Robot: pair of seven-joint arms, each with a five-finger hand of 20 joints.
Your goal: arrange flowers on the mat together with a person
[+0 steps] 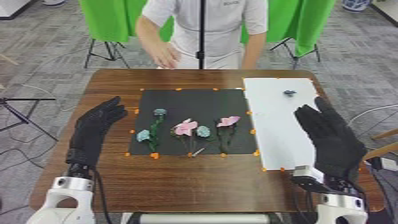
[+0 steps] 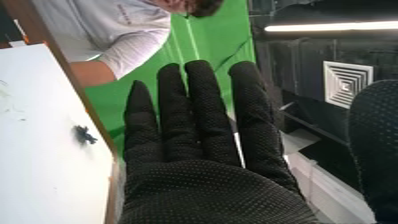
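My left hand (image 1: 96,126) is over the table's left side, fingers partly bent, holding nothing. My right hand (image 1: 336,136) is beside the white sheet's right edge; in the right wrist view the right hand (image 2: 209,187) has straight fingers and nothing in it. On the black mat (image 1: 182,96) lie a blue flower (image 1: 160,112) upper left, another blue flower (image 1: 143,135) lower left, a pink flower (image 1: 185,127) in the middle, a blue flower (image 1: 202,131) beside it and a pink flower (image 1: 228,121) to the right. A small dark blue flower (image 1: 290,93) lies on the white sheet, as does the flower (image 2: 85,135) in the right wrist view.
The white sheet (image 1: 282,135) covers the table's right part, beside the mat. Orange bits (image 1: 155,155) line the mat's edges. Across the brown table (image 1: 151,187), a person stands at the far edge, one hand (image 1: 166,56) hanging near it, before green cloth and a black stand.
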